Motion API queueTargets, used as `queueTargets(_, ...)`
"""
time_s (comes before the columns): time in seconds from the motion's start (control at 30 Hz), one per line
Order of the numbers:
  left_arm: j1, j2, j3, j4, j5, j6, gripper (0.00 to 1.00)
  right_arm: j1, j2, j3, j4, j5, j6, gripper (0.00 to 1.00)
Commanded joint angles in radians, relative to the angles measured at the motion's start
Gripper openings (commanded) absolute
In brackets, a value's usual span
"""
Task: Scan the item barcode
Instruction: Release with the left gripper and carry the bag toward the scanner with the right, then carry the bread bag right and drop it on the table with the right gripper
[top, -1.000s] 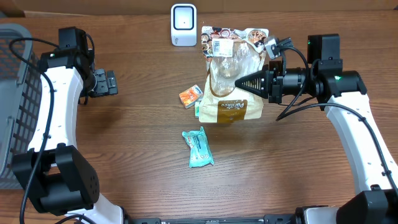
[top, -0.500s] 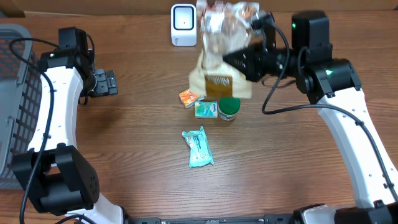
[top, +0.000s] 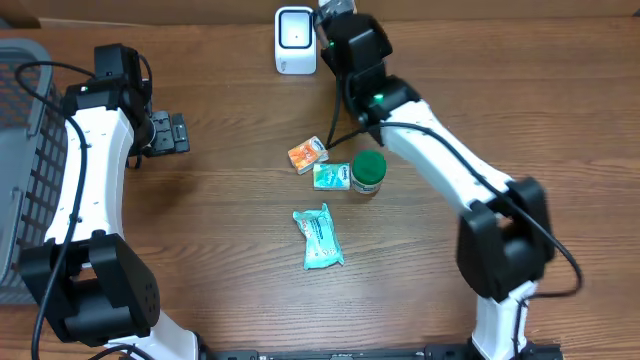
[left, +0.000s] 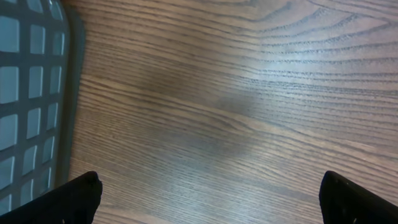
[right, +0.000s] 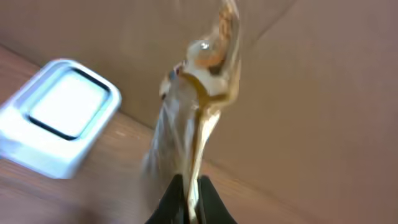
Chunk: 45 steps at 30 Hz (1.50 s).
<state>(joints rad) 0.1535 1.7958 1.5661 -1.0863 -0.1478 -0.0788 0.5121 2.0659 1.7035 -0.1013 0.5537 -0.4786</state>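
The right end effector is clamped on one edge of the snack bag. It holds the bag up, edge-on to its own camera, just beside the white scanner, probably to turn the label toward the window. The left end effector hovers with jaws apart over bare counter by the basket. A second ago the bag was already in the air; moved aside, it has uncovered a green-lidded jar and a small teal packet.

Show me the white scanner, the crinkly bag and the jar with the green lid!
white scanner (top: 295, 38): overhead view, middle of its front window.
crinkly bag (right: 189, 118): right wrist view, middle of the see-through plastic.
jar (top: 368, 166): overhead view, on its green lid.
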Motion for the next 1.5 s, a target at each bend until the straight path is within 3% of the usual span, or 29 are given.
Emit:
queueTargets(0.0,0.01,0.003,0.006,-0.001,-0.009,-0.003,1.0,0.004,0.079,0.011,0.142,0.126,-0.276,0.04)
queueTargets(0.07,0.01,0.003,0.006,-0.001,-0.009,-0.003,0.99,0.004,0.134,0.011,0.243,0.146,-0.342,0.04)
queueTargets(0.23,0.01,0.003,0.006,-0.001,-0.009,-0.003,1.0,0.004,0.15,0.011,0.26,0.155,-0.36,0.04)
queueTargets(0.37,0.01,0.003,0.006,-0.001,-0.009,-0.003,1.0,0.029,0.15,0.011,0.292,0.097,-0.607,0.04)
queueTargets(0.53,0.01,0.003,0.006,-0.001,-0.009,-0.003,1.0,0.082,0.183,0.011,0.449,-0.031,-0.934,0.04)
queueTargets(0.67,0.01,0.003,0.006,-0.001,-0.009,-0.003,1.0,0.076,0.275,0.011,0.63,-0.033,-1.068,0.04)
queueTargets(1.1,0.01,0.003,0.006,-0.001,-0.009,-0.003,1.0,0.089,0.296,0.011,0.723,-0.009,-1.066,0.04)
queueTargets(1.37,0.01,0.003,0.006,-0.001,-0.009,-0.003,1.0,0.092,0.135,0.011,0.618,0.003,-0.96,0.04)
queueTargets(1.47,0.01,0.003,0.006,-0.001,-0.009,-0.003,1.0,0.087,0.013,0.011,0.56,0.061,-0.808,0.04)
